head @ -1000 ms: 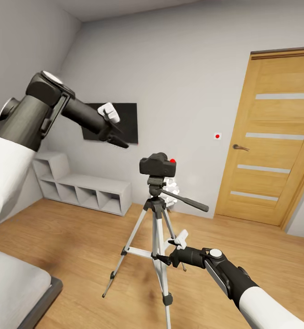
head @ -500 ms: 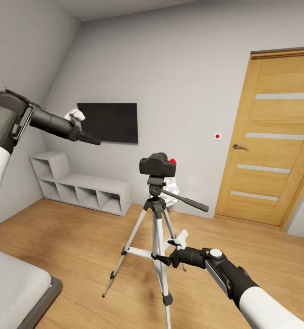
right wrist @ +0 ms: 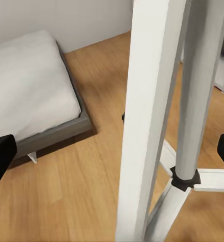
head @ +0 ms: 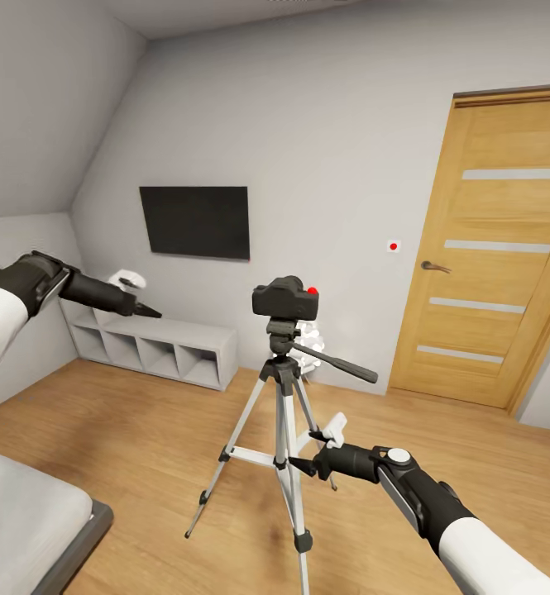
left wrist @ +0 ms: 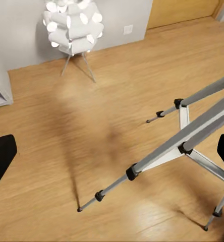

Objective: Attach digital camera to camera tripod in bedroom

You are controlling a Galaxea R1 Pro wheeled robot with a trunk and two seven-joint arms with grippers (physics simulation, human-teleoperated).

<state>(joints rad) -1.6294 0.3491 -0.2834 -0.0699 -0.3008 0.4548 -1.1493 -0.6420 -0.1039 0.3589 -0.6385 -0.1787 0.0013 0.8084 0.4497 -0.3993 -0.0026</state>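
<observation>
Evidently the digital camera (head: 286, 299) already sits on the camera tripod (head: 281, 413); the left gripper (head: 146, 311) and right gripper (head: 301, 466) hold nothing, fingers spread.

Readable text: none in any view.
Digital camera (head: 285, 299): no brand or model name can be read; there is only a plain red round button on top.
Camera tripod (head: 281, 413): no label or number is visible on the legs or the head.
Wall plate (head: 394, 245): a small white square with a red dot, no letters.
TV (head: 195, 221): black screen, no logo can be read.
Door (head: 490, 256): plain wood with pale stripes, no sign.
</observation>
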